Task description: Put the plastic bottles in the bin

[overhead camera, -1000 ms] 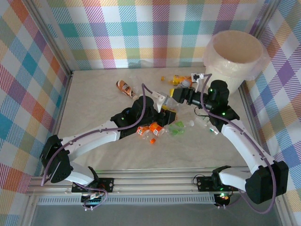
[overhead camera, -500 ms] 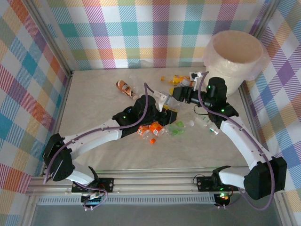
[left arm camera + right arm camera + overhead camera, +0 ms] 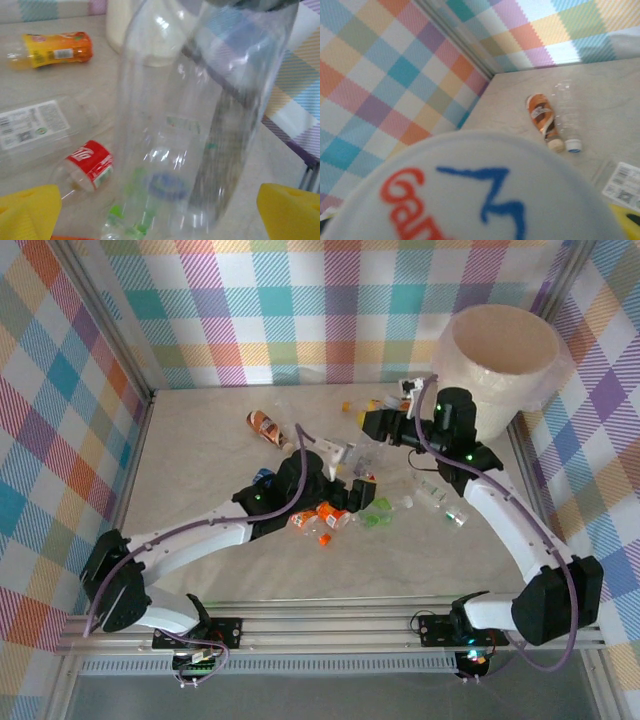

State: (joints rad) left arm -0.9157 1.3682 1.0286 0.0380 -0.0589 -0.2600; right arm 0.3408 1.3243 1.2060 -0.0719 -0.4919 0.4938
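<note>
Right gripper (image 3: 378,424): apparently pinching a clear bottle with a white lettered cap (image 3: 465,200), near the bin (image 3: 497,380) in the surface's (image 3: 200,460) far right corner.
Left gripper (image 3: 160,210): spread wide around a clear bottle (image 3: 165,125), mid-surface.
Drop risk: releasing short of the rim lands the bottle beside the bin.
Slip risk: slick, thin plastic may squirt out on closing.

Far right corner of the tabletop (image 3: 200,470): the bin (image 3: 520,380). Just left of its base, one lying bottle (image 3: 375,405). Farther left, toward the far wall, a pair of bottles (image 3: 265,426) side by side. Mid-tabletop, a heap of bottles (image 3: 335,515). Right of that heap and nearer than the bin, scattered bottles (image 3: 440,500).
</note>
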